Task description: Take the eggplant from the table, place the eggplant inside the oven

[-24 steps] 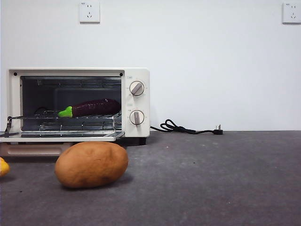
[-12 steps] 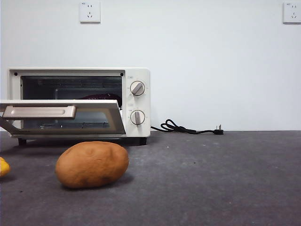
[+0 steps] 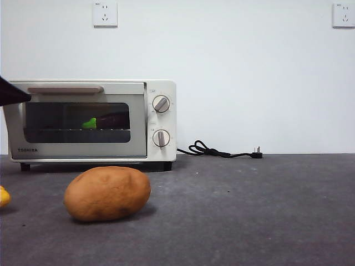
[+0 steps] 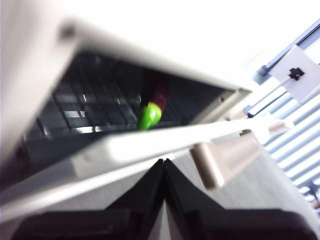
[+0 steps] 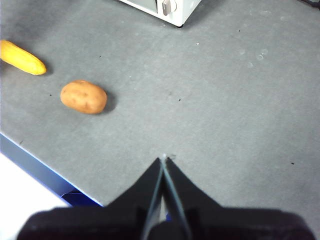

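Having swung nearly shut, oven (image 3: 91, 121) door

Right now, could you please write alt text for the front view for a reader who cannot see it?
A cream oven stands with its glass door slightly ajar, the eggplant dimly visible inside on the rack. A potato lies on the grey table in front, and a black gripper tip shows at the left edge.

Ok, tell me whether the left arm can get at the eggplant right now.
Probably not. The eggplant lies inside the oven behind its nearly shut glass door; the left gripper, fingers shut, sits just outside.
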### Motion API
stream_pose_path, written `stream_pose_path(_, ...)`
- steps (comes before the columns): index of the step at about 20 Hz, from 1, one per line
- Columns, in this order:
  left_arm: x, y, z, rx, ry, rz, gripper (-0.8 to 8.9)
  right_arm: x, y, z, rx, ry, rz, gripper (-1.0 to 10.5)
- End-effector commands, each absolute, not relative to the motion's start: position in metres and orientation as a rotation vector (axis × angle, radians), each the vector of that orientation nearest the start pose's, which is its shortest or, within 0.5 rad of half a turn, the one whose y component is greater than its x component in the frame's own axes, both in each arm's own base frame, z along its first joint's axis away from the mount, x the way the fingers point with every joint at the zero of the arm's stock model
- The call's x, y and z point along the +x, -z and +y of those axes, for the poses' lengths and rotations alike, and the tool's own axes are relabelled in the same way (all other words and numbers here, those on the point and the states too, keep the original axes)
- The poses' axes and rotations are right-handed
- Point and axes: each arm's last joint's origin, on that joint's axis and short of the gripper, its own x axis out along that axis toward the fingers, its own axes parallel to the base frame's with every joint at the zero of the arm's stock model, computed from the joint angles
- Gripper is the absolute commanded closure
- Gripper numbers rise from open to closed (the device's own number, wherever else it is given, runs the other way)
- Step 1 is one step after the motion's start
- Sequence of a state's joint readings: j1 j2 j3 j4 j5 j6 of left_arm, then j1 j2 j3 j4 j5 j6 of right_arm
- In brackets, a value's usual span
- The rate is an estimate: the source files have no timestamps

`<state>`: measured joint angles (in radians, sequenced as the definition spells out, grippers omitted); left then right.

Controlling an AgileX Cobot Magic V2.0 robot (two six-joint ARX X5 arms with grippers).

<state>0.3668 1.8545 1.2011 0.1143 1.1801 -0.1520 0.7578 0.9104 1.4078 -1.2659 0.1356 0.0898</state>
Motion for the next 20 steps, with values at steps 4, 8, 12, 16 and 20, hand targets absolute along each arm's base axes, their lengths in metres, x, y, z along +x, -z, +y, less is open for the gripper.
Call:
stream_pose_path(4, 0.386, -0.243, 0.112, -0.484, 0.761, 0.420, 8.19, 0.085, -0.411, 0.075, -0.236, -0.536, 0.766, 9.6)
stream_pose_path(8, 0.378, -0.259, 0.109, -0.479, 0.762, 0.414, 8.19, 0.086, -0.412, 0.076, -0.231, -0.537, 0.758, 9.6)
stream_pose_path(12, 0.359, -0.292, 0.099, -0.454, 0.726, 0.403, 8.19, 0.086, -0.412, 0.076, -0.231, -0.537, 0.758, 9.6)
stream_pose_path(16, 0.322, -0.337, 0.075, -0.368, 0.565, 0.410, 8.19, 0.086, -0.412, 0.076, -0.230, -0.538, 0.758, 9.6)
stream_pose_path(20, 0.271, -0.379, 0.044, -0.260, 0.447, 0.397, 8.19, 0.085, -0.411, 0.075, -0.234, -0.536, 0.766, 9.6)
